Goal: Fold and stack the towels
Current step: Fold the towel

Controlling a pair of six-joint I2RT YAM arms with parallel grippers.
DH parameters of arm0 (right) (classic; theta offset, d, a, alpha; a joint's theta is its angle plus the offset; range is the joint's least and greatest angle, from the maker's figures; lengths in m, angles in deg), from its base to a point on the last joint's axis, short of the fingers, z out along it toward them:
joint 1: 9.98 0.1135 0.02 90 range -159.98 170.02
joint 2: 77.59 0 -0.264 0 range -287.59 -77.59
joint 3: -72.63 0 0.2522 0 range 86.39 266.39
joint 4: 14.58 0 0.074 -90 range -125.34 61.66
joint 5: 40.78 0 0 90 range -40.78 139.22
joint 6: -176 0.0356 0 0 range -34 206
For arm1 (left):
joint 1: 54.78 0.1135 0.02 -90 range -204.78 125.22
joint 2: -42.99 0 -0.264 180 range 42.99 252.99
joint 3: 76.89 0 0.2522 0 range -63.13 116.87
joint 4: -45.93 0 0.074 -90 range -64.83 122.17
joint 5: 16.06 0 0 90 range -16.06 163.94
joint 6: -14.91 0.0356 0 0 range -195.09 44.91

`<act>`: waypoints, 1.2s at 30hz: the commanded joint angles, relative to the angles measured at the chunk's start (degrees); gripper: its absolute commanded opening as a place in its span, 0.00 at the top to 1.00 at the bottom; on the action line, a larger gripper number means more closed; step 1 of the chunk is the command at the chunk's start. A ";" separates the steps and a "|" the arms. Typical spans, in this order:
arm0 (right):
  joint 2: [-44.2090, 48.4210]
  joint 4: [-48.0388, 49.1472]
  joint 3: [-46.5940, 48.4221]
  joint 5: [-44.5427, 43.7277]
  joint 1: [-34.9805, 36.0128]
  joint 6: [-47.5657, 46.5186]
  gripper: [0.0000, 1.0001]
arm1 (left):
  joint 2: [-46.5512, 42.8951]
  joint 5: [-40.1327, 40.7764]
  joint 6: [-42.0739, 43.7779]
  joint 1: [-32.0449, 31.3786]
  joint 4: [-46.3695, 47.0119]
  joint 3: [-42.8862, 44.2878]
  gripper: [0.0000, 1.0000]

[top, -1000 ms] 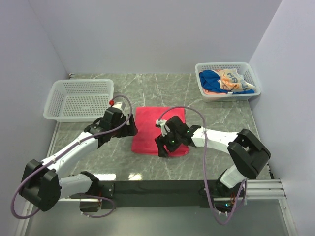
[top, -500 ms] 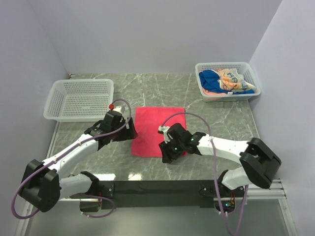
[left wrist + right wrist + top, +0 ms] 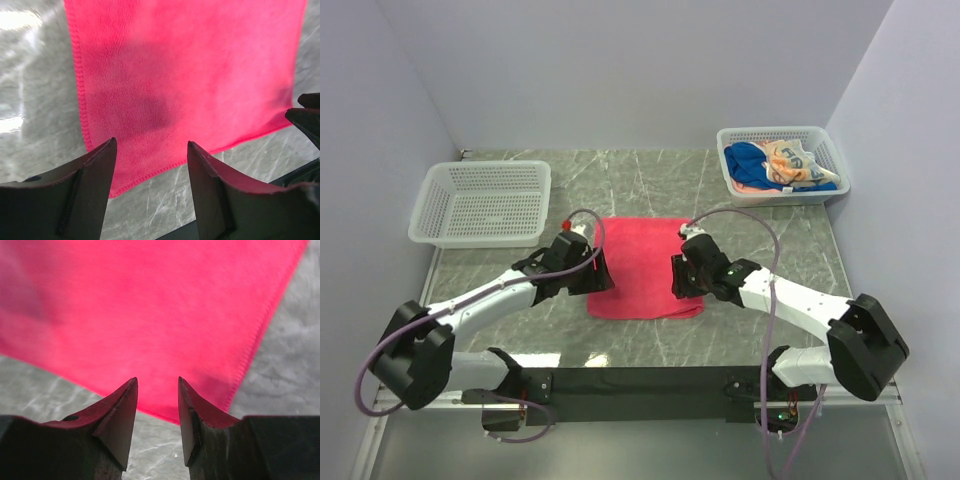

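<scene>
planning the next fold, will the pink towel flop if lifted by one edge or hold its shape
Probably floppy: the pink towel lies thin and mostly flat on the table, so a lifted edge would likely drape. It looks light for its area. Pushed, its soft weave may bunch or slide on the smooth glossy top.

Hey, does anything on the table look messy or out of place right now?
Little stands out. The pink towel lies mostly flat, but its near right corner is rucked; the other towels sit crumpled in the right basket, not yet folded.
</scene>
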 commanded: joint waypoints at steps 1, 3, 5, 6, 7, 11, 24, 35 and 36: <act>-1.36 -0.85 -1.57 -1.85 -0.36 4.07 0.56 | 2.51 -0.62 -1.57 -1.25 3.46 -0.44 0.37; -1.02 -1.11 -3.41 -0.88 -0.36 5.65 0.57 | 4.09 -0.53 -2.01 -1.78 3.99 -0.79 0.38; -0.05 -1.55 -5.78 -0.53 -0.28 7.66 0.58 | 5.07 -0.80 -2.36 -2.04 4.78 -1.41 0.39; 1.26 -1.73 -6.58 -0.53 -0.28 8.20 0.58 | 5.85 -0.97 -2.54 -2.13 4.96 -1.50 0.40; 1.97 -2.17 -8.33 -0.18 -0.36 8.99 0.58 | 6.21 -1.06 -2.80 -2.31 5.05 -1.93 0.40; 4.26 -2.26 -12.03 0.00 -0.54 12.85 0.59 | 7.35 -1.06 -3.33 -2.40 5.49 -3.08 0.42; 13.13 -2.26 -18.10 -1.85 -1.51 18.40 0.59 | 3.23 0.26 -6.84 -2.48 3.38 -7.91 0.43; 17.18 -2.79 -11.86 -2.20 -1.51 15.59 0.58 | -9.34 0.44 -8.08 -3.10 -4.79 -4.41 0.36; 16.74 -2.79 -11.60 -2.02 -1.59 15.59 0.58 | -9.26 0.17 -7.90 -3.19 -4.80 -4.14 0.36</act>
